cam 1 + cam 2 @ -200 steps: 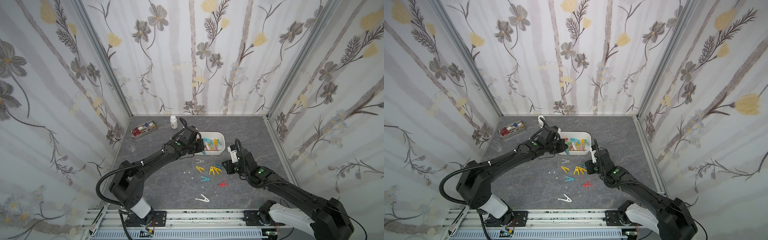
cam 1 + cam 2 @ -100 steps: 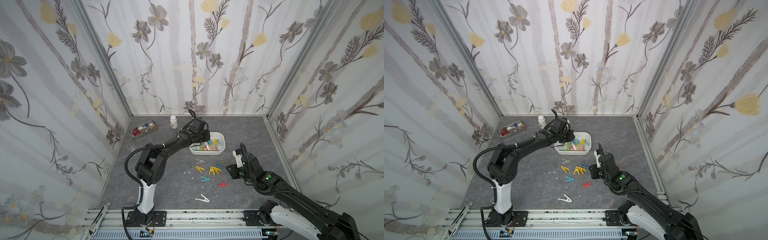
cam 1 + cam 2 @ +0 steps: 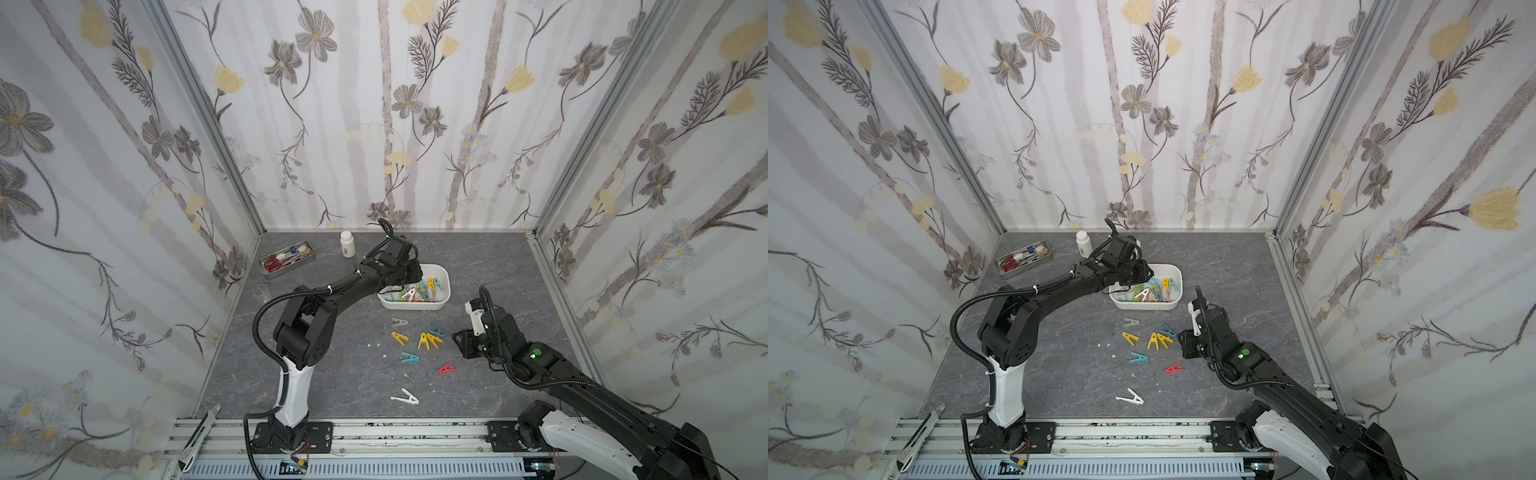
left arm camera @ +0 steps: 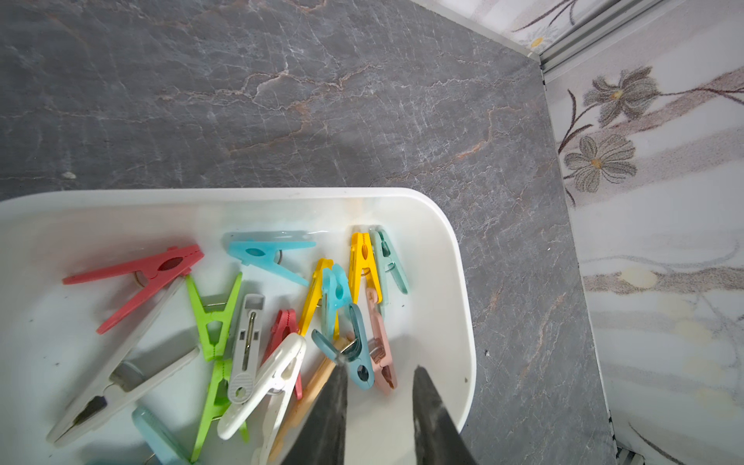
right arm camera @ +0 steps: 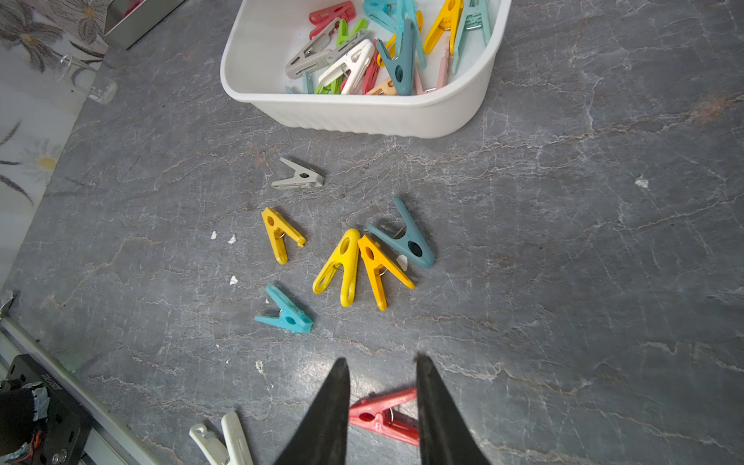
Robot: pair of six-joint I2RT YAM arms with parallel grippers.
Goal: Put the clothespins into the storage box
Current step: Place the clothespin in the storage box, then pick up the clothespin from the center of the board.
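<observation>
The white storage box stands mid-table with several coloured clothespins in it. My left gripper hangs over the box's inside, open and empty. A dark teal clothespin lies in the box by one fingertip. Several loose clothespins lie in front of the box: grey, three yellow, dark teal, light teal, red and white. My right gripper is open above the red one, which shows between its fingers.
A narrow metal tray with scissors and pens stands at the back left, with a white bottle beside it. A small clear cup sits by the left wall. Small white flecks dot the table.
My left gripper has swung from the box's front left to over its inside and its jaws have parted. My right gripper has drawn back toward the table's front, over the red clothespin.
</observation>
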